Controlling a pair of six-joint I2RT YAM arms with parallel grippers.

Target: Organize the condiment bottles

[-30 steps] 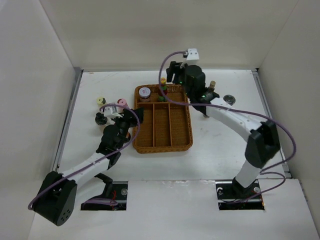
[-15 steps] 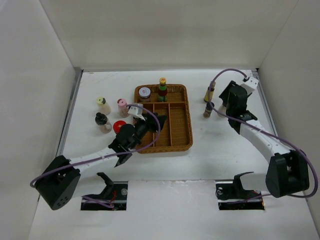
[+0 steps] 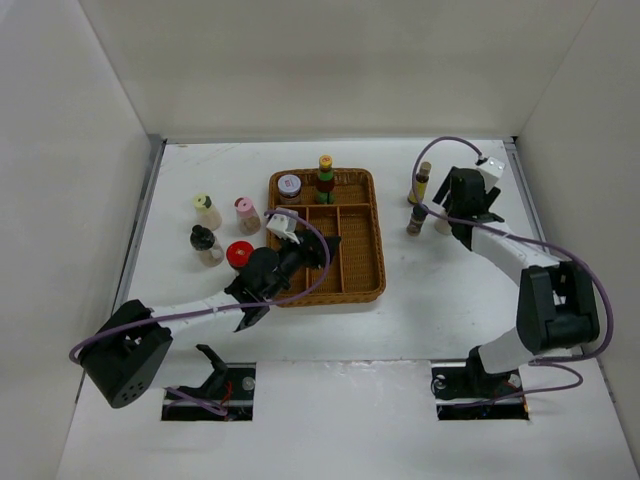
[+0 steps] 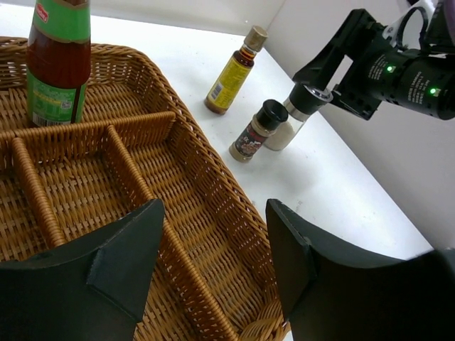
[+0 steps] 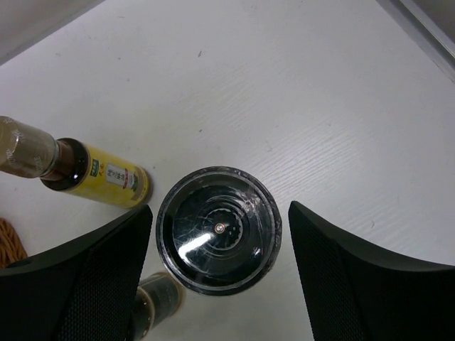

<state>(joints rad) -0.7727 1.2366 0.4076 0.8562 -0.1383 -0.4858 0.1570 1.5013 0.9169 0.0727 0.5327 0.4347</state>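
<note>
The right arm (image 3: 497,252) hangs over the salt jar (image 5: 219,229), which stands on the tabletop (image 3: 440,290) to the right of the wicker tray (image 3: 357,262). Its jaws are spread to either side of the jar's black cap with a sliver of daylight on each side, pinching nothing.

What worries me is the crowd around that jar. The slim yellow bottle (image 5: 96,176) stands just beside it and the little dark spice jar (image 5: 155,307) is tucked in as close, so a jaw coming down off-centre could knock either over (the yellow one looks tall and narrow enough to topple). The cap is round, glossy and hard, with rings moulded into its top, and I'd guess a grip on that smooth rim could slip.

The left arm (image 3: 200,305) reaches over the tray's long compartments, jaws wide apart and empty, and from there it could block a bottle coming in.

The tray is tight brown weave with ribbed dividers. At its far end a red sauce bottle (image 4: 58,60) and a lidded jar (image 3: 289,186) stand upright. Left of it, on the white, faintly grained tabletop, wait the yellow-capped bottle (image 3: 205,211), pink-capped bottle (image 3: 245,214), black-capped bottle (image 3: 204,243) and red-capped jar (image 3: 238,254)
</note>
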